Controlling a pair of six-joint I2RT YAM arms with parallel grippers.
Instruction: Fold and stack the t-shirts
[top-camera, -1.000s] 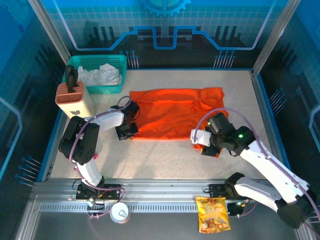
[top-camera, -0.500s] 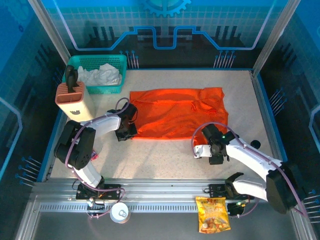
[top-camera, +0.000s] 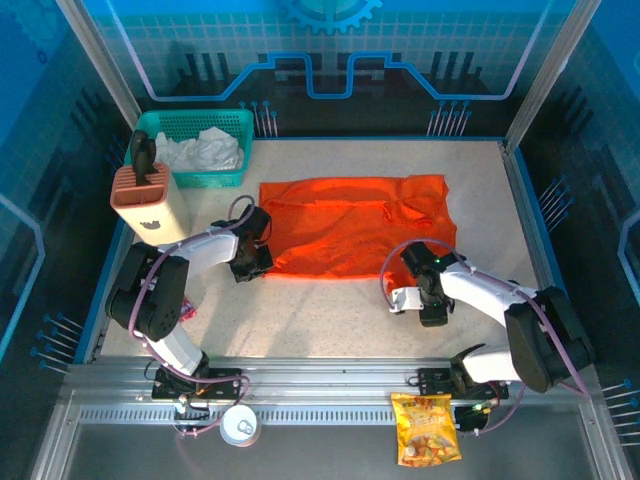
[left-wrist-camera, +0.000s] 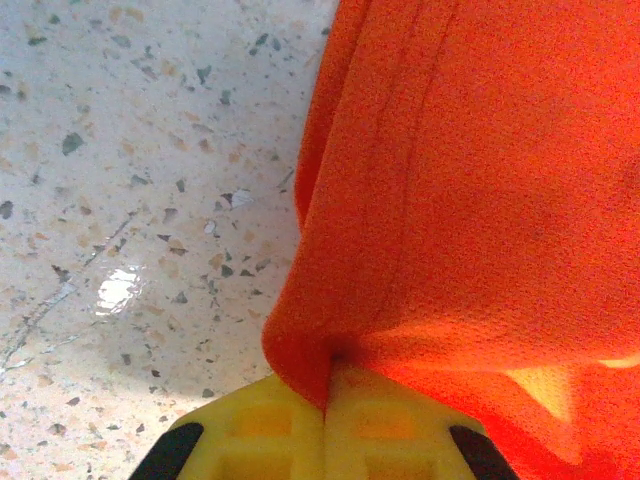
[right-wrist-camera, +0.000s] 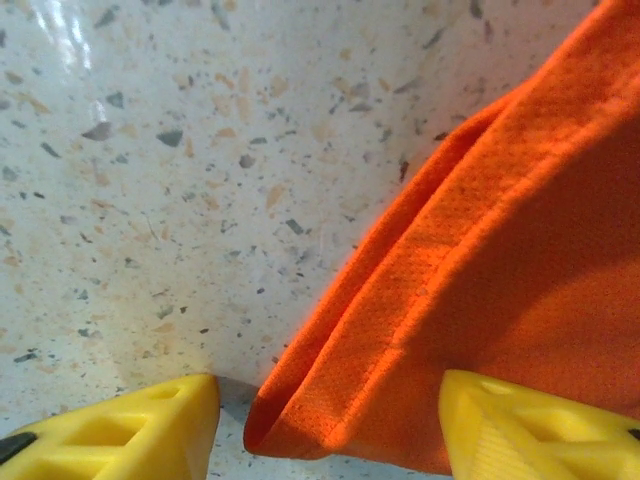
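Orange cloth is seen spread flat near the middle of the table (top-camera: 330, 320), a little toward 12 o'clock: it is the t-shirt (top-camera: 350, 228). At the shirt's 8 o'clock corner the left gripper (top-camera: 255, 265) is shut tight, and a pinch of the hem is held between its yellow fingers (left-wrist-camera: 270, 430). At the shirt's 5 o'clock corner the right gripper (right-wrist-camera: 330, 420) is set low over the table with its fingers (right-wrist-camera: 130, 420) parted about halfway. The folded corner lies in the gap, but it is not gripped yet. The step in hand seems to be getting hold of both near corners, so that the near edge can be lifted and laid over toward 12 o'clock. To do it well, the right fingers should be slid a bit further onto the corner, so that both layers are caught, and then closed firmly. The cloth looks thin and soft, so a tiny pinch could slip out. Both corners should be raised together, at the same height, and kept pulled apart so the edge stays straight.
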